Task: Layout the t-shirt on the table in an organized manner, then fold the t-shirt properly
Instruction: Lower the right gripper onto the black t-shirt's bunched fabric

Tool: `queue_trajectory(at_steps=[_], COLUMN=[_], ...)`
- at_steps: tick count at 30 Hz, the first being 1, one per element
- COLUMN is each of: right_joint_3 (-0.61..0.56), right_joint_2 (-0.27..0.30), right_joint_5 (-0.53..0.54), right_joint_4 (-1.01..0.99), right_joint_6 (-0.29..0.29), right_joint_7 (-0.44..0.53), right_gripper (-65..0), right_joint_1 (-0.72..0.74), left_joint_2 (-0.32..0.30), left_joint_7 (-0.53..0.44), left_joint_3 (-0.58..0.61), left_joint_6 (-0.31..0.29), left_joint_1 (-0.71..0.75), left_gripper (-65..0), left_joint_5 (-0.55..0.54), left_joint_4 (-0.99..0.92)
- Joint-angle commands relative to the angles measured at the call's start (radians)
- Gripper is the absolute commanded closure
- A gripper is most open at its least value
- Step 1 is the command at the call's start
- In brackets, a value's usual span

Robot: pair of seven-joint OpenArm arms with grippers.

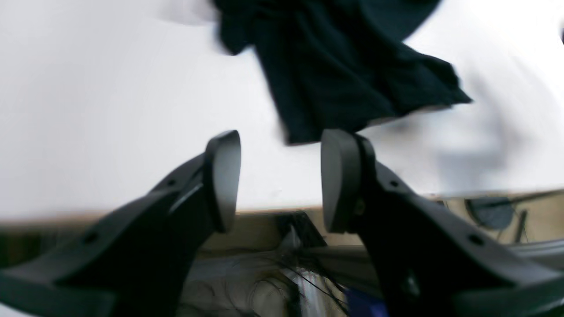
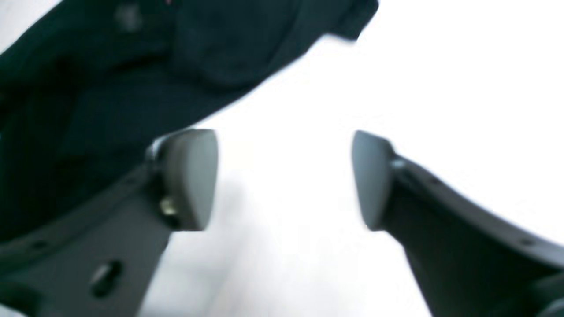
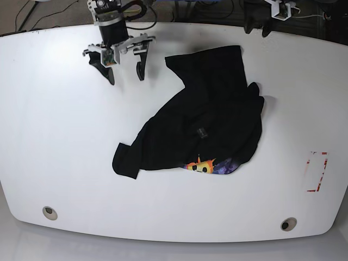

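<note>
Both end effectors [image 1: 280, 180] [image 2: 284, 180] open; t-shirt [image 3: 206, 125] crumpled.

Both wrist views are smeared by motion blur. In the left wrist view the t-shirt [image 1: 343, 75] runs off the 12 o'clock edge, its hem soft-edged. In the right wrist view the shirt [image 2: 132, 79] is cut off at 9 to 12 o'clock and shows no detail. In the base view the left gripper [image 3: 255, 27] at 1 o'clock is cropped by the top edge. The sun print [image 3: 202, 166] is half buried under a fold, and the neck label [image 3: 201, 132] is too small to read.
</note>
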Motion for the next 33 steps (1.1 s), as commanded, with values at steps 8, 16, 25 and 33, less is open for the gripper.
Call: queue_trajectory(at_steps=[8,16,25,33], right_joint_3=[-0.101,-0.199,-0.241,-0.251], right_joint_2=[0.002,0.002,-0.001,-0.001], right_joint_5=[0.003,0.004,0.006,0.010], right_joint_4=[0.015,-0.020,-0.208,-0.360], right_joint_6=[0.011,0.011,0.011,0.011], right_joint_7=[-0.151,-0.319,-0.371,-0.366], right_gripper=[-52.2,-52.2,-52.3,-52.3], right_joint_1=[0.179,0.353,0.519,0.603], left_joint_2=[0.004,0.004,0.002,0.001], left_joint_7=[-0.034,-0.034,-0.034,-0.034], left_joint_3=[0.051,0.057,0.056,0.048], left_joint_6=[-0.001,-0.002,-0.002,-0.002], left_joint_1=[-0.043,-0.063,-0.069,-0.068], left_gripper=[-28.1,-28.1,-28.1,-28.1], left_joint_5=[0.151,0.167,0.167,0.167], left_joint_4=[0.017,0.017,0.015,0.012])
